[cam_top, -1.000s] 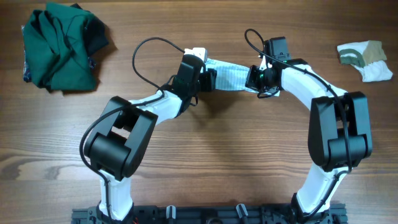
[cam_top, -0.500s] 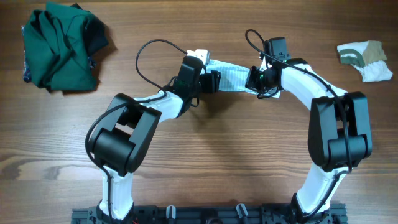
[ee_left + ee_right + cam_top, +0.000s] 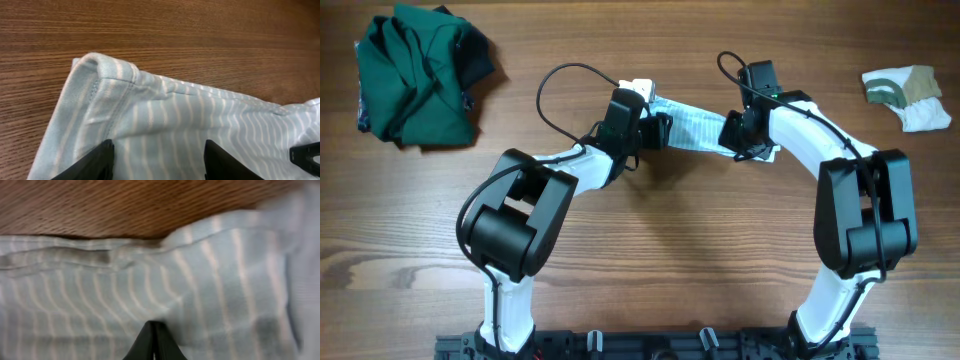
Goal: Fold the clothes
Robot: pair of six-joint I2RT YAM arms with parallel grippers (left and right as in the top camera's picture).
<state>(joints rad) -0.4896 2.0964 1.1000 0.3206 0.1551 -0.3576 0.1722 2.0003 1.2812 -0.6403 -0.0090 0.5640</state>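
Overhead view: we see a pale striped garment (image 3: 692, 122) drawn out as a narrow band across the far middle of the table (image 3: 670, 250), between our two arms. A green heap (image 3: 415, 75) sits at the far left and a white-and-olive piece (image 3: 908, 95) at the far right, both well apart from it.

Left wrist view: our left pincer (image 3: 159, 150) is partly open, its fingers (image 3: 102, 160) straddling the hemmed end of the garment without clamping it.

Right wrist view, blurred: our right pincer (image 3: 152, 332) has its tips pressed together, pinching the striped cloth.

We judge the step in hand to be shifting the right pincer's end of the cloth into place, then letting it go. To do it well, we should set that end squarely in place before the right pincer opens. We should also keep the cloth level and lightly taut, and move slowly so the thin cloth neither slips nor bunches.
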